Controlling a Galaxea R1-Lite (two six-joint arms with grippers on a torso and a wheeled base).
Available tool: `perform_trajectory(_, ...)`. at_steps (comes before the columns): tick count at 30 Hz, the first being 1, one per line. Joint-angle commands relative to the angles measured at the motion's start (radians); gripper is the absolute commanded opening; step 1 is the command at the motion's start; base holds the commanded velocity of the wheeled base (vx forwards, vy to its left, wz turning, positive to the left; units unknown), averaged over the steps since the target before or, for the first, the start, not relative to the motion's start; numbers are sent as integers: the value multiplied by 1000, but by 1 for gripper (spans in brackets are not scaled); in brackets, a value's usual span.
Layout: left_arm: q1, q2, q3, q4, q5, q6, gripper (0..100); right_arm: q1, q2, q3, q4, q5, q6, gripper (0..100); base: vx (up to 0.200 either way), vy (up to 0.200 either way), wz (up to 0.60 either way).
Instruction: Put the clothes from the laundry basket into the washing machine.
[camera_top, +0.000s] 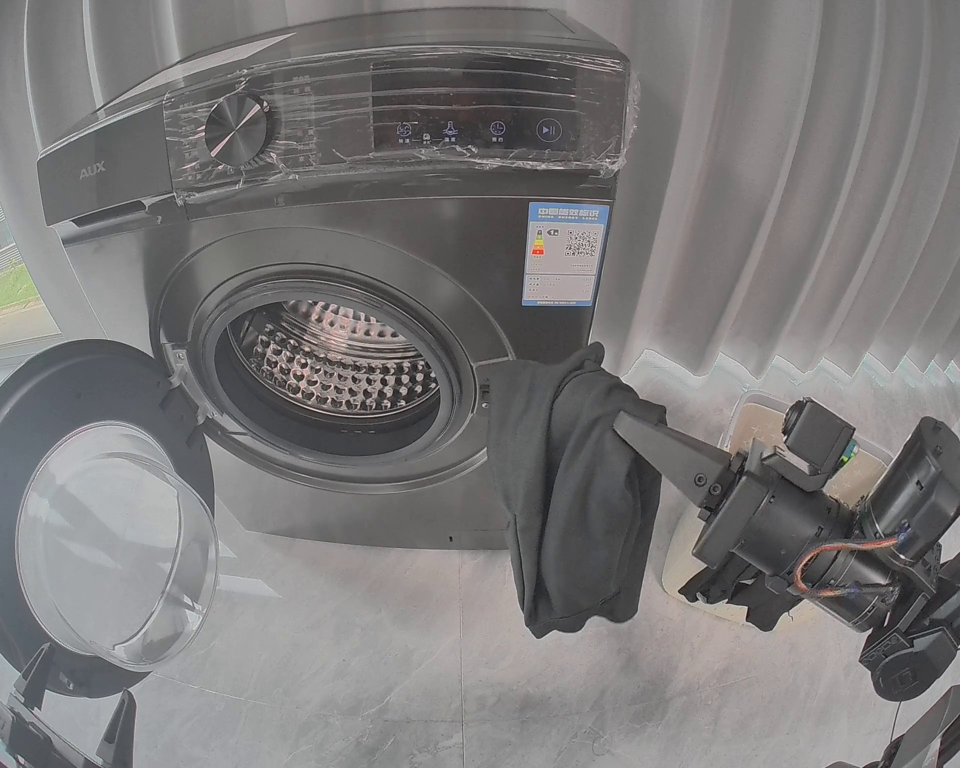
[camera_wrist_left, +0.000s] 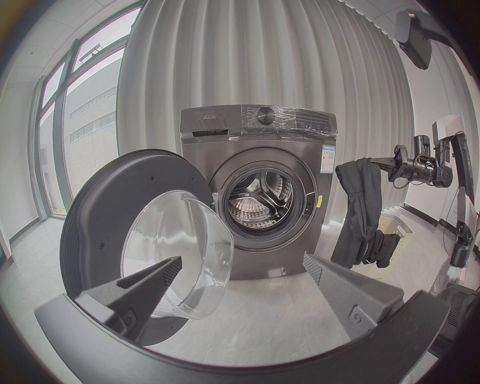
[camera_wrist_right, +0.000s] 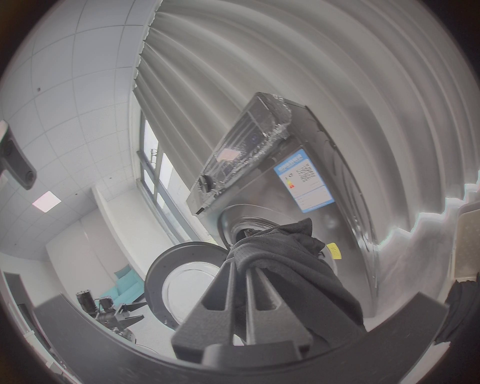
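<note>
- The left gripper (camera_wrist_left: 240, 265) is seen spread wide and empty, near the open door (camera_top: 100, 540).
- The black garment (camera_top: 570, 500) is pinched at its upper fold by the closed right gripper (camera_top: 640, 430). It hangs near the laundry basket (camera_top: 750, 415), in front of the washing machine (camera_top: 400, 230).
- Soft, light, limp cloth is judged; a bunched fold is best gripped, and the tail may snag at the drum (camera_top: 330, 360).

The right gripper (camera_top: 628, 424) is matte black — long tapered wedge fingers (camera_top: 665, 450) with small screws (camera_top: 714, 490) at their base. At four o'clock in the head view, an orange cable (camera_top: 850, 546) curls over the black cylindrical wrist (camera_top: 850, 590). The left gripper (camera_wrist_left: 241, 260) has the same dark wedges — ribbed on the inner pads (camera_wrist_left: 172, 270).
</note>
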Motion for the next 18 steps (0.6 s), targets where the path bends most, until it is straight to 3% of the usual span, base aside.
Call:
perform_trajectory(1, 0, -17, 18, -3, -1, 3, 100, 5, -1, -16, 18, -13, 0, 0, 0, 0, 0)
perform_trajectory(5, 0, -17, 18, -4, -1, 4, 100, 20, -4, -18, 6, -4, 5, 0, 0, 0, 0)
perform_trajectory(7, 5, -2, -31, -65, -3, -31, 100, 31, -4, -21, 6, -6, 6, 0, 0, 0, 0)
perform_trajectory(8, -4, 56, -139, -154, 2, -68, 100, 31, -2, -21, 8, -6, 6, 0, 0, 0, 0)
perform_trajectory(10, -26, 204, -277, -254, 10, -77, 100, 31, -1, -27, 6, -4, 8, 0, 0, 0, 0)
perform_trajectory(11, -24, 279, -309, -259, 0, -42, 100, 32, 2, -35, 6, -4, 8, 0, 0, 0, 0)
perform_trajectory(14, -29, 423, -311, -271, -38, 16, 100, 48, 7, -41, 6, -7, 8, 0, 0, 0, 0)
perform_trajectory(16, -53, 596, -315, -331, -99, 16, 100, 55, 11, -67, 9, -7, 9, 0, 0, 0, 0)
perform_trajectory(18, -75, 670, -323, -377, -115, 16, 100, 57, 22, -79, 9, -7, 9, 0, 0, 0, 0)
